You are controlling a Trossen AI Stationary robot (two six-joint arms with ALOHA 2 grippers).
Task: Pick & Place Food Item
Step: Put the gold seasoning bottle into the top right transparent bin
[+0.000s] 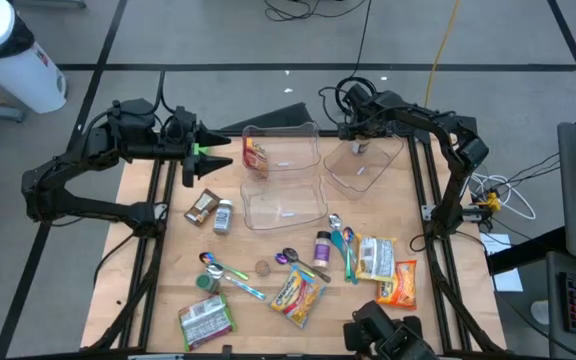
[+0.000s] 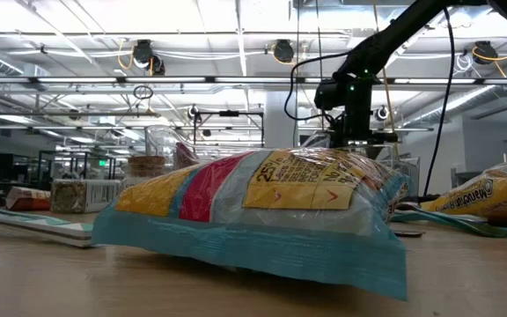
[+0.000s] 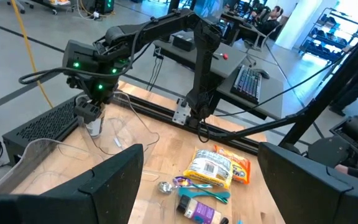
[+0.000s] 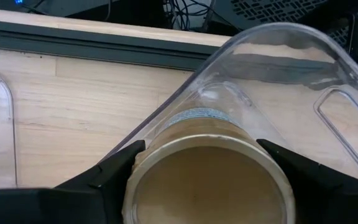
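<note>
A round container (image 4: 207,177) with a tan top and a printed band sits between the fingers of my right gripper (image 1: 359,148), which is shut on it at the table's far right. It is over or inside a clear plastic bin (image 1: 368,170); the left wrist view shows the container (image 3: 94,126) pale below the gripper. My left gripper (image 1: 218,150) hangs open and empty above the far left, pointing toward the table's right, its fingers (image 3: 114,180) wide apart. Several food packets, such as the yellow one (image 1: 297,293), lie on the near half. My right gripper pinches the round container by its upper side wall (image 4: 143,155), one finger (image 4: 114,171) on each opposite side. The fingers come steeply from above. The container stands upright within the bin's walls; whether its bottom rests on the bin's floor I cannot tell.
Two more clear bins stand mid-table: one (image 1: 293,150) holding a red packet (image 1: 256,155), one (image 1: 283,205) nearer. Spoons (image 1: 343,245), small jars (image 1: 222,215) and packets (image 1: 376,258) are scattered across the near half. A large packet (image 2: 253,211) fills the low view.
</note>
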